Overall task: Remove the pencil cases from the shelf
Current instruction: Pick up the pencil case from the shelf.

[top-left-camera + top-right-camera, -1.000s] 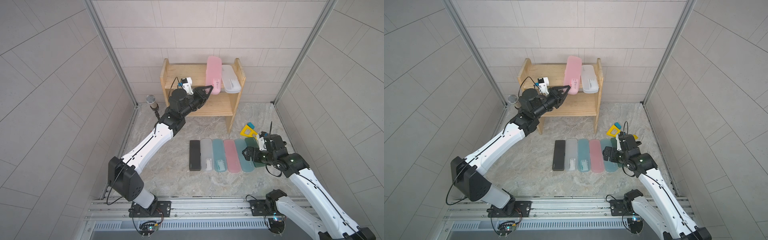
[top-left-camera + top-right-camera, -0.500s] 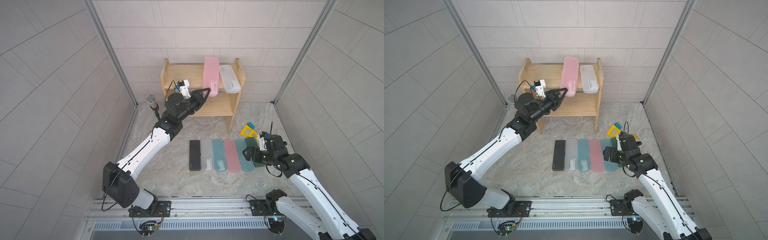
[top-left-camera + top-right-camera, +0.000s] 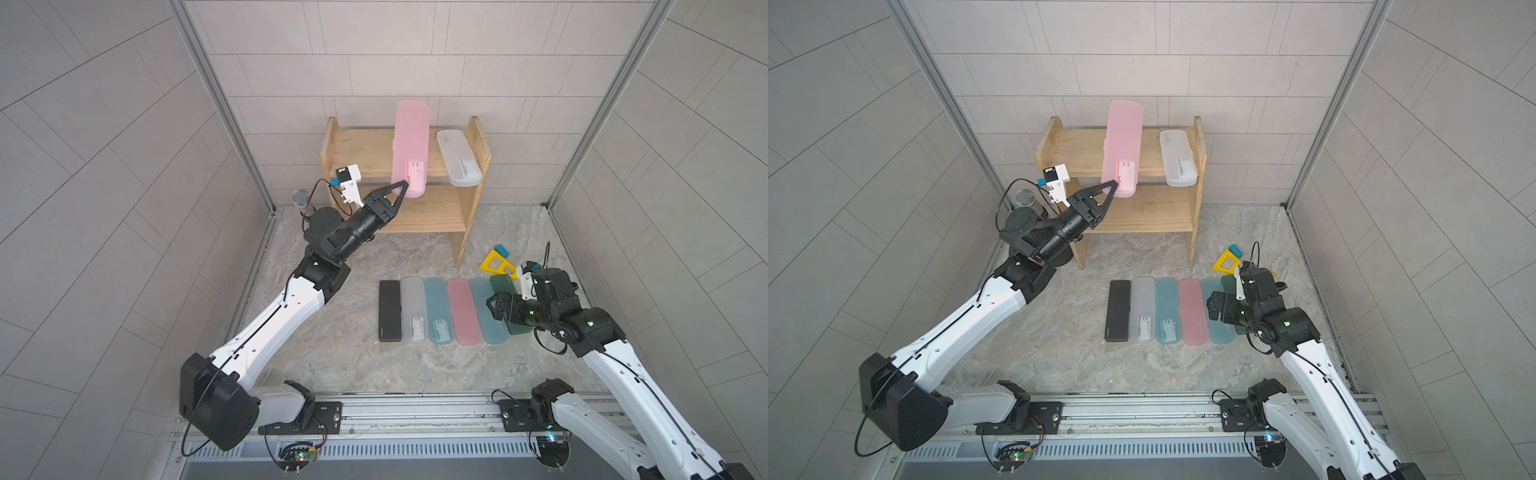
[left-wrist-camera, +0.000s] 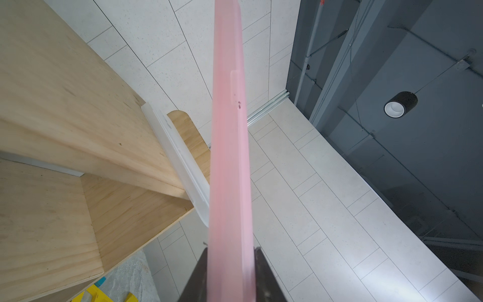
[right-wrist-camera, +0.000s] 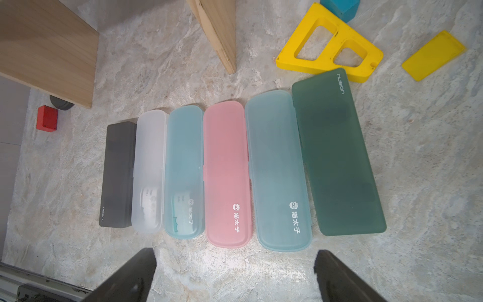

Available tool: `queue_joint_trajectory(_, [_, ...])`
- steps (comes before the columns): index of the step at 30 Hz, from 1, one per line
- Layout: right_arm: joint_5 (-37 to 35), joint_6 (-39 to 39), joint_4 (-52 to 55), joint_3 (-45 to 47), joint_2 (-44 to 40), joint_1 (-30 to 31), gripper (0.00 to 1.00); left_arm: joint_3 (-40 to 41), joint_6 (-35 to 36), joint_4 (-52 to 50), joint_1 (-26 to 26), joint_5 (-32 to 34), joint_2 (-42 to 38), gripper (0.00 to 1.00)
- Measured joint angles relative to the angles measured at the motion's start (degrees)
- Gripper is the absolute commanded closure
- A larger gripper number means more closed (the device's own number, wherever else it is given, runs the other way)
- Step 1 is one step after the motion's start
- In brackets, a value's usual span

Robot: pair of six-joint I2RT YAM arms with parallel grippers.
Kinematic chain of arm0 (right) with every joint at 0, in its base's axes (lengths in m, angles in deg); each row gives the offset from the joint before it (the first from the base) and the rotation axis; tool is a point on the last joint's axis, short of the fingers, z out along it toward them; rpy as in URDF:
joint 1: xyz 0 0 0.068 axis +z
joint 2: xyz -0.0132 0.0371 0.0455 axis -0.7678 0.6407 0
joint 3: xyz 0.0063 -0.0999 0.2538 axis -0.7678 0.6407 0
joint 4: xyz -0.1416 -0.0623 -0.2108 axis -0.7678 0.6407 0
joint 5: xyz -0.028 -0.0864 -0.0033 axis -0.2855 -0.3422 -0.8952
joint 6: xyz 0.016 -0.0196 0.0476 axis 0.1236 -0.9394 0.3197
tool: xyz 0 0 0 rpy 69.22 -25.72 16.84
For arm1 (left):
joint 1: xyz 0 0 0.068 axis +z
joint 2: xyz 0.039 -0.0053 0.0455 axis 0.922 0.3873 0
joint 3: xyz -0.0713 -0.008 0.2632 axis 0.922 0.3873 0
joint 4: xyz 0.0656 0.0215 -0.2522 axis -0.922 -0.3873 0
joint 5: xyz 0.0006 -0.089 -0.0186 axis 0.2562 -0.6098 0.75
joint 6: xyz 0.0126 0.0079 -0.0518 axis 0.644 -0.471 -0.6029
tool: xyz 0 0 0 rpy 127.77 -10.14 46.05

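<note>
My left gripper (image 3: 404, 183) (image 4: 230, 251) is shut on the near end of a pink pencil case (image 3: 410, 149) (image 4: 230, 157). The case slants upward, its far end above the pine shelf (image 3: 365, 149). A frosted white case (image 3: 458, 163) (image 4: 180, 167) lies on the upper tier by the right side panel, overhanging the front edge. Several cases lie side by side on the floor: black (image 5: 117, 175), white (image 5: 150, 167), teal (image 5: 184, 170), pink (image 5: 226, 172), teal (image 5: 277, 167), dark green (image 5: 337, 154). My right gripper (image 3: 494, 305) (image 5: 235, 252) hovers open over the row's right end, holding nothing.
A yellow triangular frame (image 3: 496, 262) (image 5: 332, 44), a small teal block (image 3: 502, 250) and a flat yellow piece (image 5: 433, 55) lie right of the shelf. A red block (image 5: 47, 121) and a grey-headed post (image 3: 300, 198) stand to its left. Tiled walls close three sides.
The left gripper has drawn slightly back and left from the shelf with the pink case, whose far end has risen. The right arm has shifted slightly to the right.
</note>
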Motion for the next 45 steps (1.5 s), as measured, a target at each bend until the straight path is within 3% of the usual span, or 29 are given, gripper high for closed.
queue_joint_trajectory(13, [0.11,-0.52,0.07,-2.29,0.28,0.0,0.0,14.36,6.97,2.21,1.6,-1.53,-17.73,1.0])
queue_joint_trajectory(23, [3.65,2.95,-3.04,-2.62,0.13,1.31,0.0,26.1,14.08,-1.49,1.77,-0.7,-32.0,1.0])
queue_joint_trajectory(28, [2.93,6.32,-5.75,-4.85,0.66,9.16,0.0,34.6,17.33,-2.47,1.86,1.49,-40.85,1.0])
queue_joint_trajectory(34, [1.4,10.99,-13.51,-14.69,7.28,20.28,0.0,42.47,23.5,-9.42,1.86,4.46,-52.83,1.0])
queue_joint_trajectory(39, [-0.15,13.62,-21.66,-24.33,17.66,29.38,0.0,45.44,27.3,-15.04,1.86,6.71,-60.57,1.0])
queue_joint_trajectory(45, [-3.39,13.51,-25.51,-38.4,33.16,37.7,0.0,46.88,28.85,-19.5,1.86,7.78,-63.54,1.0])
